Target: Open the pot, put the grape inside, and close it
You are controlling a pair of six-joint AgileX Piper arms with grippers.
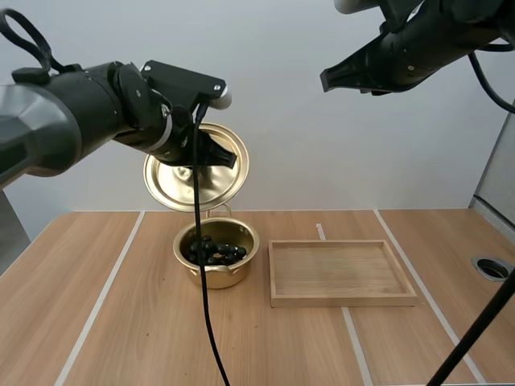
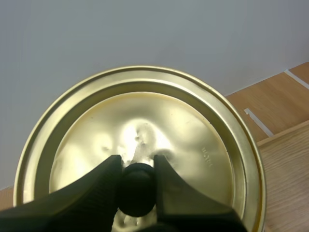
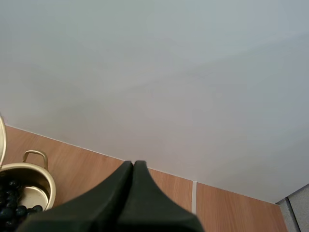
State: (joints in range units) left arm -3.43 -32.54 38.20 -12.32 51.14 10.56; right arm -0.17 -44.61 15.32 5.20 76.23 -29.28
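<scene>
The left hand (image 2: pixel 137 163) is narrowed onto the black knob (image 2: pixel 137 189) of the gold lid (image 2: pixel 193 140), pinching it between its two fingers. It holds the lid up in the air, tipped on edge, with the knob side facing the hand. The lid's lower rim hangs close over the back edge of the gold pot (image 1: pixel 221 278); I cannot tell whether they touch. The pot stands open on the wooden surface (image 1: pixel 113 322), just below this hand, and the bunch of dark grapes (image 1: pixel 214 252) lies inside it. Farther out toward the other arm, a wooden tray (image 1: pixel 342 299) lies flat just beside the pot. The right hand (image 1: pixel 330 79) hangs high in the air, well above the tray and well apart from the left hand. Its fingers lie together as one dark wedge, holding nothing.
</scene>
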